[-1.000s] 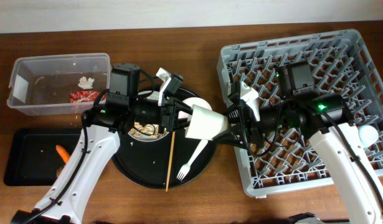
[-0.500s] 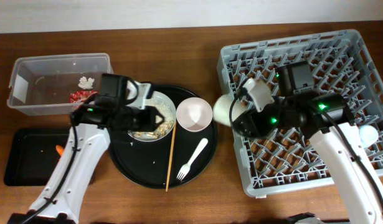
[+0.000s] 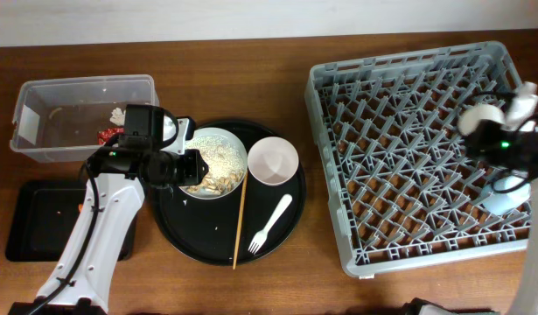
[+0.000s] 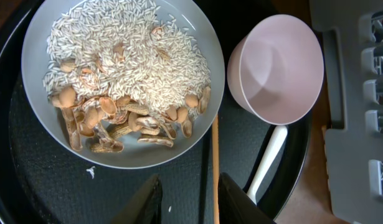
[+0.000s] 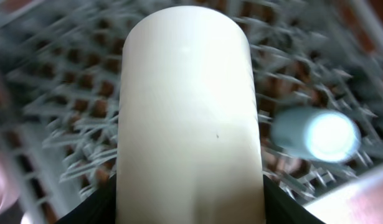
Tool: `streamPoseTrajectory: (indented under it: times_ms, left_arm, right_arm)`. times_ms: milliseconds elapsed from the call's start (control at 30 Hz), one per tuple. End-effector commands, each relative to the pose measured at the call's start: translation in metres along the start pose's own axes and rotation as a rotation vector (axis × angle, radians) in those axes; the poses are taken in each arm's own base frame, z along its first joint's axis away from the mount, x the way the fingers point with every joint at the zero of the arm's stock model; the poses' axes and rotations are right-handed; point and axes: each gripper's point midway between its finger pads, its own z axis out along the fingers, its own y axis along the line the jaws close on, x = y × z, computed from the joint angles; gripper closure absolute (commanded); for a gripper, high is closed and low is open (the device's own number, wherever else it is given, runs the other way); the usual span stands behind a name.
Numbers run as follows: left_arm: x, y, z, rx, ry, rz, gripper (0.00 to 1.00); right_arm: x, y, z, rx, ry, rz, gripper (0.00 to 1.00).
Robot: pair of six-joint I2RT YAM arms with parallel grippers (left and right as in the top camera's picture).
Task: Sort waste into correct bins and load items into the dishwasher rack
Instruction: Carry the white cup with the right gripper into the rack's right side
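While the right gripper (image 3: 492, 131) pinched the cream cup (image 5: 190, 112) above the right edge of the dishwasher rack (image 3: 408, 61), not yet set down, I judged the job about half done: the red wrapper (image 3: 111, 134) and white scrap (image 3: 120, 114) lay in the clear tub (image 3: 67, 127), the small blue cup (image 5: 322, 134) in the rack. The plate (image 4: 154, 158) of food scraps (image 4: 129, 62), pink bowl (image 4: 278, 68), fork (image 3: 270, 223) and chopstick (image 3: 241, 214) sat on the round black tray (image 3: 199, 241), the left gripper (image 4: 192, 198) hanging spread and empty over them. Its arm hid most of the carrot piece (image 3: 82, 207) in the shallow black tray (image 3: 37, 236), and the right wrist view was blurred.
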Motion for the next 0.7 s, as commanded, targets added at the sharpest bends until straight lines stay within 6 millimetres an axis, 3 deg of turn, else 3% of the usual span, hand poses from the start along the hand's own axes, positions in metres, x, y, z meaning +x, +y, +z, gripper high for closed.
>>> streamPoseTrajectory:
  times_ms: [0,267,467,600,667]
  left_arm:
    - [-0.001,0.002,-0.003,-0.009,-0.007,-0.008,0.71]
    - [-0.001,0.002,-0.003,-0.009,-0.007,-0.007,0.71]
    - [-0.001,0.002,-0.003,-0.009,-0.008,-0.007,0.71]
    - [-0.002,0.002,-0.003,-0.009,-0.011,-0.006,0.71]
    - [-0.002,0.002,-0.003,-0.009,-0.011,-0.006,0.71]
  right_arm:
    - [-0.004,-0.037,0.018,0.059,0.044,0.173,0.64]
    - [0.005,-0.055,0.063,0.103,0.174,0.211,0.64]
    - [0.016,-0.059,0.089,0.109,0.263,0.218,0.63]
    - [0.027,-0.06,0.098,0.111,0.32,0.222,0.39]
    - [0.028,-0.06,0.099,0.111,0.329,0.223,0.35]
